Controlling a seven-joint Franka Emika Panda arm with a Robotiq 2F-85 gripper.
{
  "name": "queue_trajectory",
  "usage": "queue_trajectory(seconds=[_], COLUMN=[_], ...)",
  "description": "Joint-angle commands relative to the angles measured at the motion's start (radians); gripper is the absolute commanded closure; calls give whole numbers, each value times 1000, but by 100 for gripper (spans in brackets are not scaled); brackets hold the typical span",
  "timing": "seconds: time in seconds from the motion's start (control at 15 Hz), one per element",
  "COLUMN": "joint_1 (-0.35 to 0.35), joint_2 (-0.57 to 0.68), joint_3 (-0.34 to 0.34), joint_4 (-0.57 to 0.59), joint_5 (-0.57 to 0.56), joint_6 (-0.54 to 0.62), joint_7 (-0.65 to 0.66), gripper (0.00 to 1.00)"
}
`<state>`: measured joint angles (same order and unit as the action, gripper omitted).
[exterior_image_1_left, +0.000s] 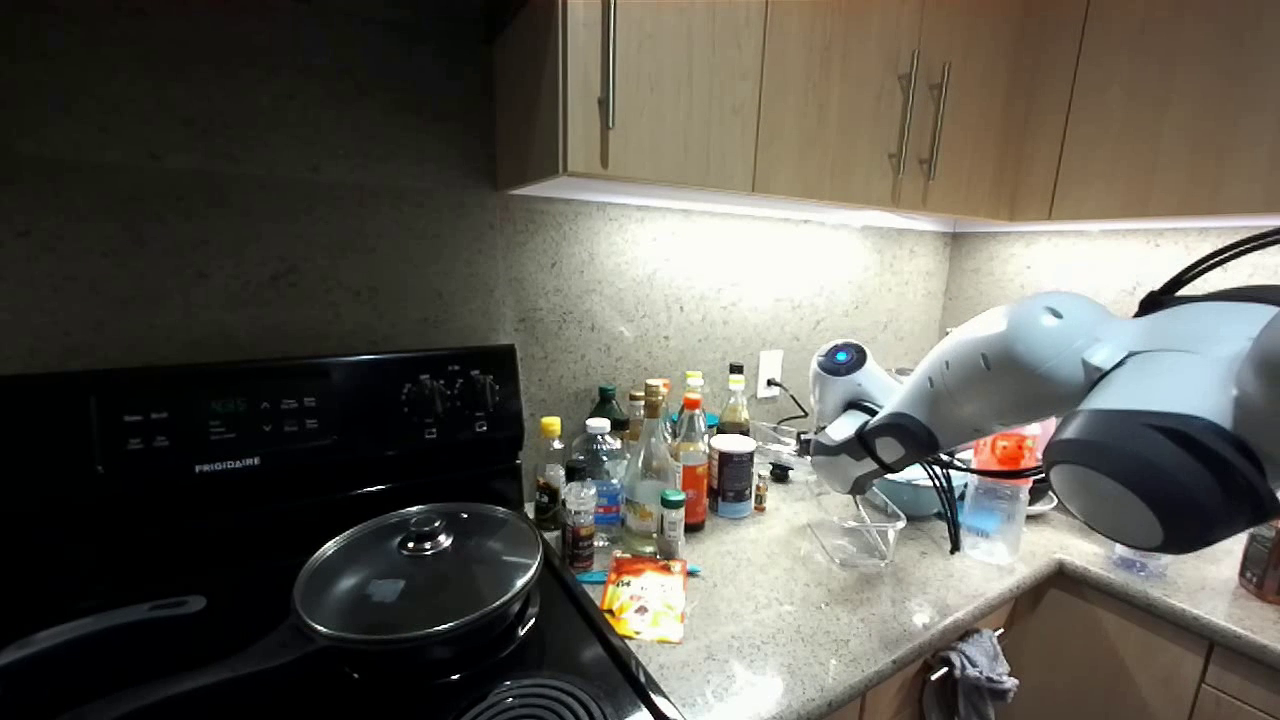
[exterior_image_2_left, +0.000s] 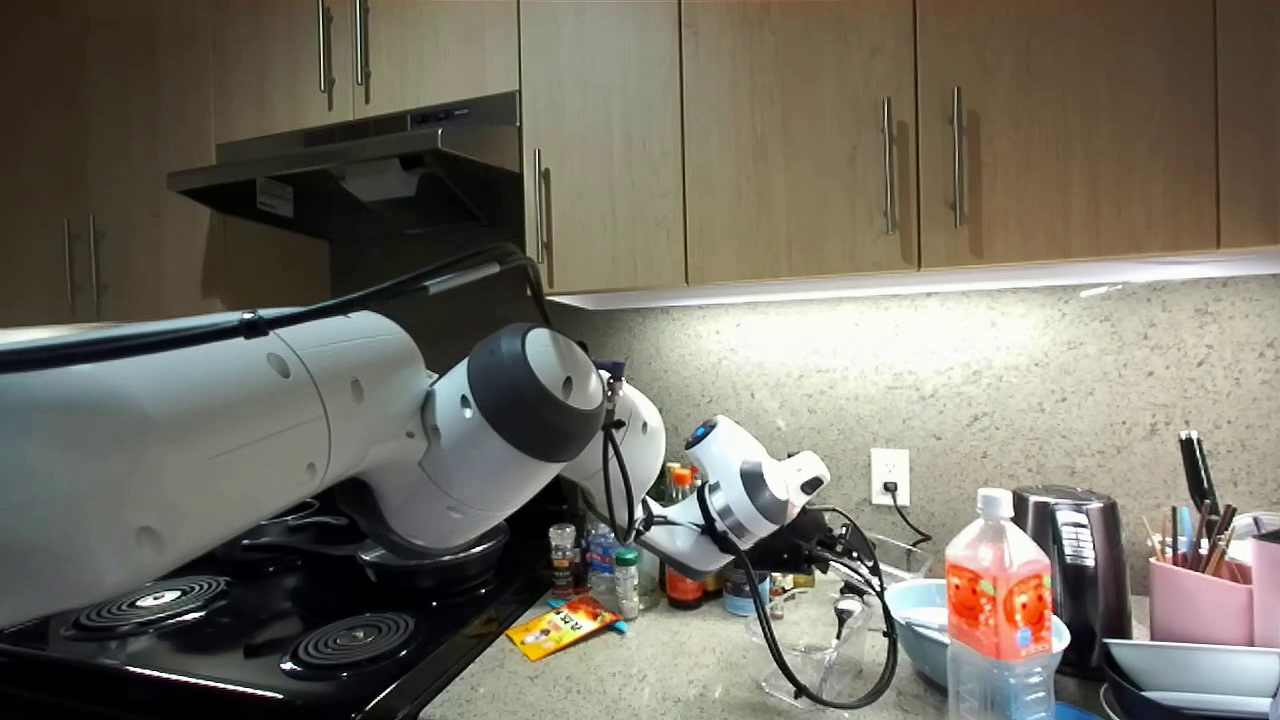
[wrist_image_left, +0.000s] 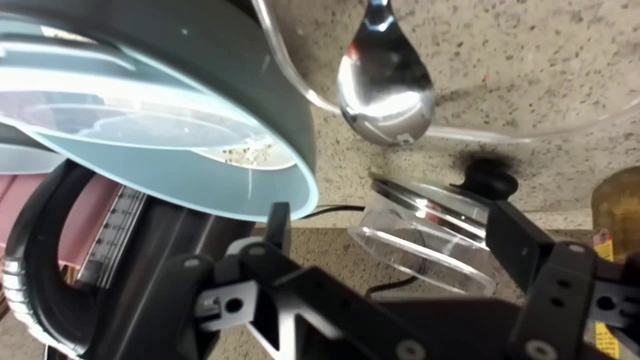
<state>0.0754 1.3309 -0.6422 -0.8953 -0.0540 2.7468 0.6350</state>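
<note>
My gripper (wrist_image_left: 390, 210) is open, its two black fingers wide apart in the wrist view. Between the fingers show a clear plastic container (wrist_image_left: 425, 260) and a glass lid with a metal rim (wrist_image_left: 425, 205). A black knob (wrist_image_left: 489, 179) sits on the lid. The right finger covers the lid's right end; I cannot tell whether they touch. A metal spoon (wrist_image_left: 385, 95) lies above the fingers in the wrist view; it stands in a clear box in an exterior view (exterior_image_2_left: 846, 608). A light blue bowl (wrist_image_left: 240, 185) is by the left finger.
Several bottles (exterior_image_1_left: 650, 480) and an orange packet (exterior_image_1_left: 645, 598) stand or lie by the stove. A covered pan (exterior_image_1_left: 420, 575) is on the stove. A red-labelled bottle (exterior_image_2_left: 1000, 610), a black kettle (exterior_image_2_left: 1075, 570) and a pink utensil holder (exterior_image_2_left: 1200, 600) are beyond the bowl. Cabinets (exterior_image_2_left: 800, 140) hang above.
</note>
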Motion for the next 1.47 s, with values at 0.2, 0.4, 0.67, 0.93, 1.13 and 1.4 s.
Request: queue_trajectory(seconds=[0.2, 0.4, 0.67, 0.93, 1.13, 1.4], joint_1=[97, 128, 158, 174, 214, 249], joint_2=[49, 38, -10, -24, -8, -8], joint_3=[-169, -192, -173, -185, -269, -318], joint_4=[-9, -32, -91, -109, -137, -194], joint_5=[-4, -3, 4, 12, -8, 7], joint_6=[-26, -65, -141, -171, -145, -112], joint_7=[178, 203, 190, 221, 334, 391], gripper=[0, 0, 0, 0, 0, 0])
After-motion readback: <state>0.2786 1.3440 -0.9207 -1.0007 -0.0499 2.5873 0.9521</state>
